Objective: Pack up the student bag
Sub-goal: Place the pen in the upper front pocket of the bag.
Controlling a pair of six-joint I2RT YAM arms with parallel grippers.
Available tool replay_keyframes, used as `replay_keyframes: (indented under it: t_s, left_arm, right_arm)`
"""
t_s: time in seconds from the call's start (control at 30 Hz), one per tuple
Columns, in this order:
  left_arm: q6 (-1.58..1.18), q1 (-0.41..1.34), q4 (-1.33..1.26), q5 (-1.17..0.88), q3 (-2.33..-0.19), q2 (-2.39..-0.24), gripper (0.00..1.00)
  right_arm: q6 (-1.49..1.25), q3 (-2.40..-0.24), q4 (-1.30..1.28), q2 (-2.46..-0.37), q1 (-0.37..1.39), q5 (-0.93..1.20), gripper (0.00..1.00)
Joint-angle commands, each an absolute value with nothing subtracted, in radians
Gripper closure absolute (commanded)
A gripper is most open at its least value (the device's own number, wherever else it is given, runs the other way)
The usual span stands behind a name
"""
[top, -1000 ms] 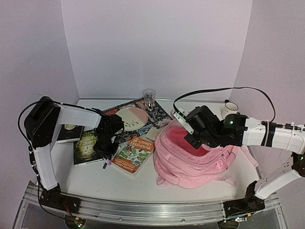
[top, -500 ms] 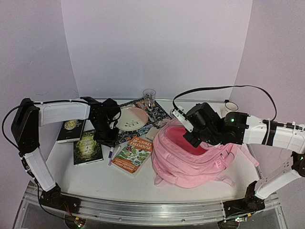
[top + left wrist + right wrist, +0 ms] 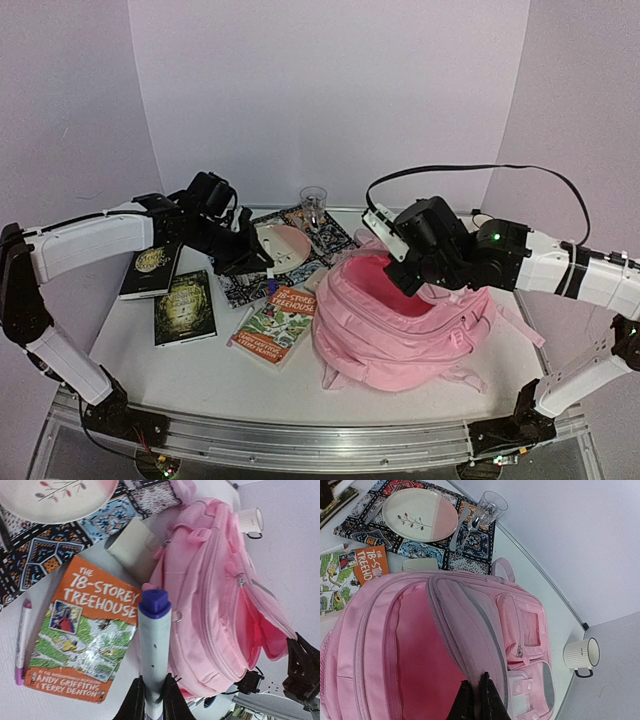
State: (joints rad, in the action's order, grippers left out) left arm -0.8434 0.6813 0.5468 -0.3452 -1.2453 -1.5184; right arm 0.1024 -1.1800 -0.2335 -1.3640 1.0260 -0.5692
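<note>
The student bag (image 3: 400, 340), a large pink backpack, lies right of centre with its main compartment gaping open. My right gripper (image 3: 408, 284) is shut on the edge of the bag's opening flap and holds it up; the right wrist view shows the black fingers (image 3: 476, 696) pinching the fabric (image 3: 470, 615) beside the darker pink interior. My left gripper (image 3: 256, 266) hangs above the table left of the bag. It is shut on a grey marker (image 3: 152, 650) with a blue cap, which points toward the bag (image 3: 210, 605).
An orange Treehouse book (image 3: 278, 322) lies left of the bag, two dark books (image 3: 185, 305) further left. A plate (image 3: 285, 245) sits on a patterned mat, a glass (image 3: 313, 200) behind it, a white mug (image 3: 484, 226) at back right. A pink-capped pen (image 3: 21, 640) and a beige box (image 3: 130, 542) lie near the book.
My left arm has risen from the table beside the orange book and swung right, carrying the marker. My right gripper has lifted the bag's flap a little higher.
</note>
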Motion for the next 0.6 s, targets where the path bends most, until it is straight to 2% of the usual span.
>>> replay_keyframes:
  t_s: [0.0,0.57]
  left_arm:
    - [-0.979,0.718,0.347,-0.412,-1.254,-1.472,1.0]
    - [-1.273,0.863,-0.052,-0.399,-1.174,-1.539,1.0]
  right_arm:
    - [0.079,-1.325,-0.109,-1.319,1.035,-0.575,1.0]
    - [-0.131,-1.348,-0.09,-1.437,1.034,-0.453,1.0]
